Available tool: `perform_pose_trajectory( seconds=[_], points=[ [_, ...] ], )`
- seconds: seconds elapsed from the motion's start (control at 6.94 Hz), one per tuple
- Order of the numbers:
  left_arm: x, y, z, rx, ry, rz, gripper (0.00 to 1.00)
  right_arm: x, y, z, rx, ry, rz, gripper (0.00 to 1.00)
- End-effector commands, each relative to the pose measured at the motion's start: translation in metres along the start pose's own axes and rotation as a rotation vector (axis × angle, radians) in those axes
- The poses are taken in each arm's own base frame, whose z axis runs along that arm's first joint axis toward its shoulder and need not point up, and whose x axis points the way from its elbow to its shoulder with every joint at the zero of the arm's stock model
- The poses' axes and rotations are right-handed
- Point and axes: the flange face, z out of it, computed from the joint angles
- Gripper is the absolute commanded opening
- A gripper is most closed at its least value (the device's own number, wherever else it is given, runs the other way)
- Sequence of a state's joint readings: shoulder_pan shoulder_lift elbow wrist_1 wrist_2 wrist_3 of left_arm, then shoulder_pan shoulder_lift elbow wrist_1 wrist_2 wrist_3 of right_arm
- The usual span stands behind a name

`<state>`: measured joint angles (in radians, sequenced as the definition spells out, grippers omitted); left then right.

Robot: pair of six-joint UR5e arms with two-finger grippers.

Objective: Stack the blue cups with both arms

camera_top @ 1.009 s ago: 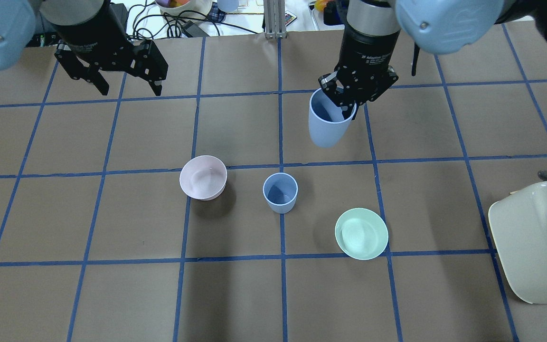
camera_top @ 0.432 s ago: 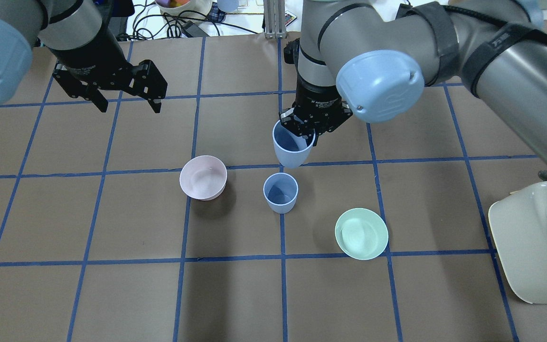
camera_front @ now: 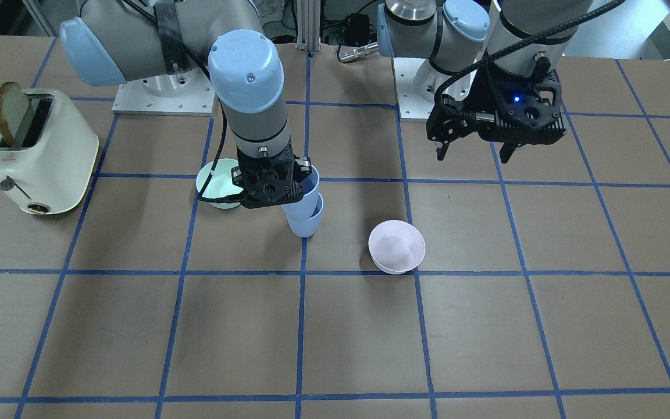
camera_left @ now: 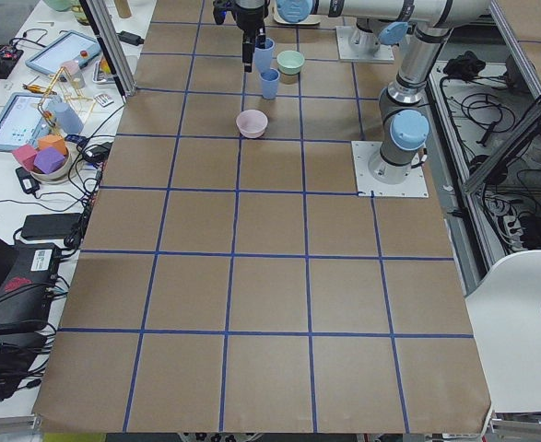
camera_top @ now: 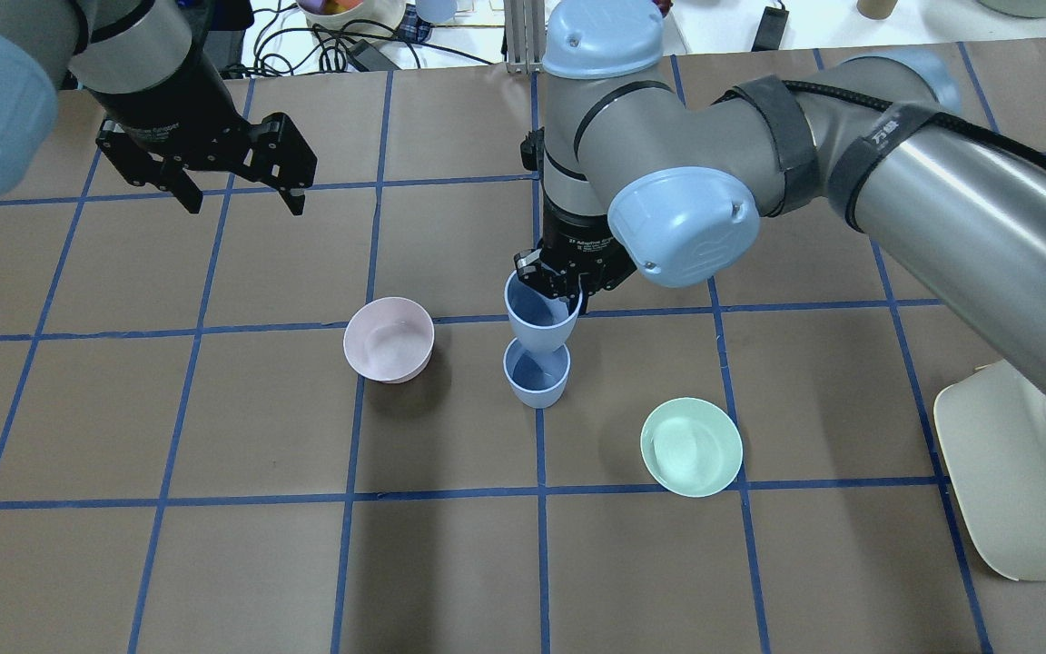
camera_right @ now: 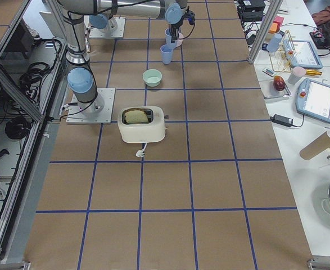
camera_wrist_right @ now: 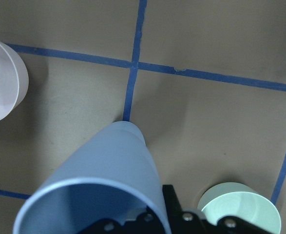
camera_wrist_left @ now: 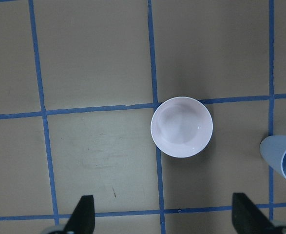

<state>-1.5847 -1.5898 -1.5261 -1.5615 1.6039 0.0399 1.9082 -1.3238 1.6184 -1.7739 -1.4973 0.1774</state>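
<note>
A pink bowl (camera_top: 389, 339) and a green bowl (camera_top: 691, 447) sit apart on the brown table (camera_top: 214, 563). A white toaster (camera_front: 38, 154) holds a slice of bread (camera_front: 10, 113).

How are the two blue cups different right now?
The upper blue cup is pinched at its rim by the right gripper; the lower blue cup is touched by no gripper. The upper blue cup hangs off the table; the lower blue cup stands on it. Both are pale-blue tapered tumblers, mouths up.
</note>
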Motion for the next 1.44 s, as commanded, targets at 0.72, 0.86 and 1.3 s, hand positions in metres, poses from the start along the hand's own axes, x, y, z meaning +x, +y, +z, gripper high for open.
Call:
perform_pose_trajectory(
  seconds=[0.72, 0.86, 1.3],
  points=[
    [0.001, 0.001, -0.002, 0.003, -0.001, 0.001, 1.00, -0.009, 0.010, 0.021, -0.039, 0.010, -0.003, 0.33],
    [0.001, 0.001, -0.002, 0.003, -0.001, 0.001, 1.00, -0.008, 0.009, 0.019, -0.035, 0.009, 0.000, 0.96],
    [0.001, 0.001, -0.002, 0.003, -0.001, 0.001, 1.00, 0.004, -0.004, -0.022, 0.061, 0.013, 0.005, 1.00]
  ],
)
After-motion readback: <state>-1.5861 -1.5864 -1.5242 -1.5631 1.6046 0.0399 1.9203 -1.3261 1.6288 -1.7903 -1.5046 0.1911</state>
